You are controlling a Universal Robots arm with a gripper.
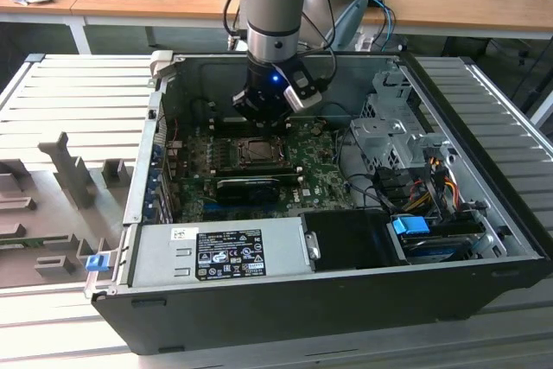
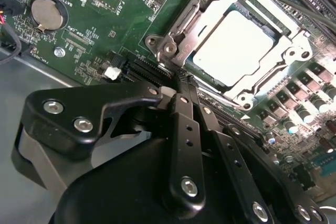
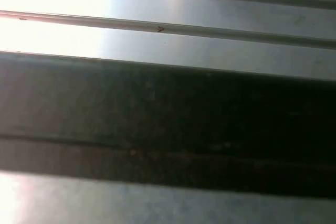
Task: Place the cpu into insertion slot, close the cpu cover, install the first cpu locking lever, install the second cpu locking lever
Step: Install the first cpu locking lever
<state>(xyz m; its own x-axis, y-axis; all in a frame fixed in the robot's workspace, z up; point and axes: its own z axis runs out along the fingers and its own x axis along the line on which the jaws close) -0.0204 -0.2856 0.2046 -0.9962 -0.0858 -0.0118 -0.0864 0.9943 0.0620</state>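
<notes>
Exterior view: an open computer case (image 1: 346,300) lies on its side on a ribbed metal counter (image 1: 78,84). A robot arm (image 1: 275,6) reaches down into it, above the insertion slot (image 1: 257,151) on the green circuit board (image 1: 324,181).

In the second wrist view, the pincer (image 2: 179,83) is clenched, its black fingers (image 2: 185,129) drawn together with nothing visible between them. The tips sit just beside one corner of the socket, near a silvery hooked fitting (image 2: 169,49). Whether they touch it cannot be told.

The cpu (image 2: 233,45) lies in the socket, its pale metal top facing up and level. The cpu cover (image 2: 195,18), a thin silvery frame, appears to lie down around the chip, which shows through the central window.

By its look, the chip is light, stiff and thin, with a smooth and rather slippery top. Its hidden contact side is probably delicate, so it is best held by two opposite edges and kept flat. The cover looks like springy sheet metal, best pressed on its outer rim and not over the window.
</notes>
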